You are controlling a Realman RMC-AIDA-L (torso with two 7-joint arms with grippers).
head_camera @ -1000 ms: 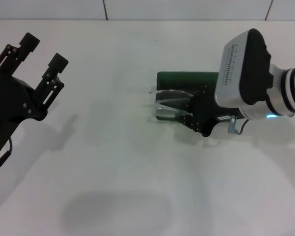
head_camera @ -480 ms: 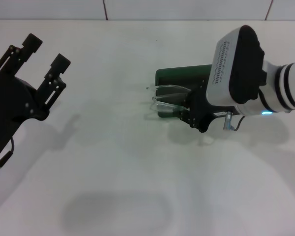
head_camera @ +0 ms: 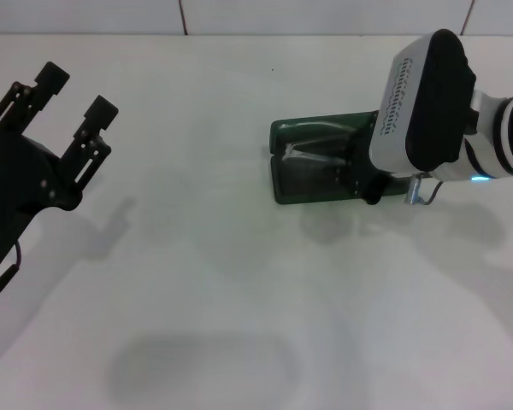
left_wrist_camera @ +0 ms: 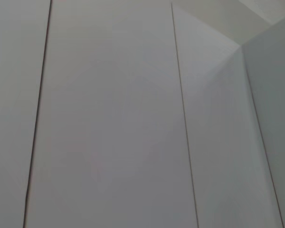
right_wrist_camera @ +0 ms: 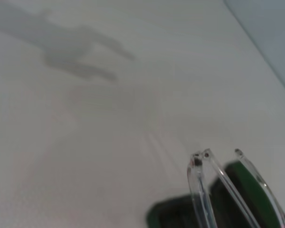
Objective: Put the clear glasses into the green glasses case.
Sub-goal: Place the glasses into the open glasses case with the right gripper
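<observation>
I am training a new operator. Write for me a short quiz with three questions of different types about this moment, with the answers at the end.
1. True or false: the green glasses case lies open on the table.
2. Which gripper is at the case: A) left gripper, B) right gripper?
3. Where are the clear glasses now?

Key
1. True.
2. B. The left one is raised at the left, away from the case.
3. Over the open case, at the right gripper; whether they rest inside cannot be told.
</observation>
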